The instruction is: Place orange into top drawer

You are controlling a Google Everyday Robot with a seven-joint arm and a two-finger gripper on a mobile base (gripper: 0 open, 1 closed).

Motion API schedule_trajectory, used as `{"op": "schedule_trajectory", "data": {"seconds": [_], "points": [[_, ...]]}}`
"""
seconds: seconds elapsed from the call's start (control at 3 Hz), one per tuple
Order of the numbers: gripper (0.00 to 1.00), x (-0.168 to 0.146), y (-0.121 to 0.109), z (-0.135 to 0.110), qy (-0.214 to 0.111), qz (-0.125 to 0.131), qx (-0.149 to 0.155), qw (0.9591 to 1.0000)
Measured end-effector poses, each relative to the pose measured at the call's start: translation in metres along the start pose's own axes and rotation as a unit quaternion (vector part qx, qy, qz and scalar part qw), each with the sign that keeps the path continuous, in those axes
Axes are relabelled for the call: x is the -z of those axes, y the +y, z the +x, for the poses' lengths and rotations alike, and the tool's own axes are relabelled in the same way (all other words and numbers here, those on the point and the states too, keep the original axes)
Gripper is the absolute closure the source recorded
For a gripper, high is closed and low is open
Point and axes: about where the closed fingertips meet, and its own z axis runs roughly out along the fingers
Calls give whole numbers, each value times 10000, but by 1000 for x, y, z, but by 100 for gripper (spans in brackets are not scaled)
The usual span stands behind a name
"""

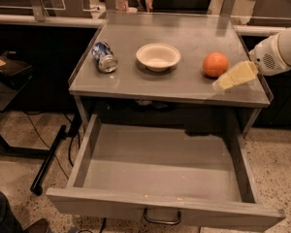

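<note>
The gripper point(233, 76) hovers above the right front edge of the bench point(184, 84), just beside the orange point(216, 64); I cannot tell how wide it stands. Below, the top drawer point(160, 164) is pulled out. A white bowl point(158, 56) sits mid-bench, with the orange to its right and a crushed can point(105, 57) to its left.

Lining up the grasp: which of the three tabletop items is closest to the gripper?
The orange, rightmost, just left of the gripper at the right edge of the tabletop; the bowl and can lie farther left.
</note>
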Motion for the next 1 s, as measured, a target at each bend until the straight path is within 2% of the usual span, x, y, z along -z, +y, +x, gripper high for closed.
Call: {"op": "schedule_trajectory", "data": {"seconds": [0.33, 1.0], "points": [[0, -1, -1, 0, -3, 0, -6, 10000], [0, -37, -36, 8, -354, 355, -534, 9973]]}}
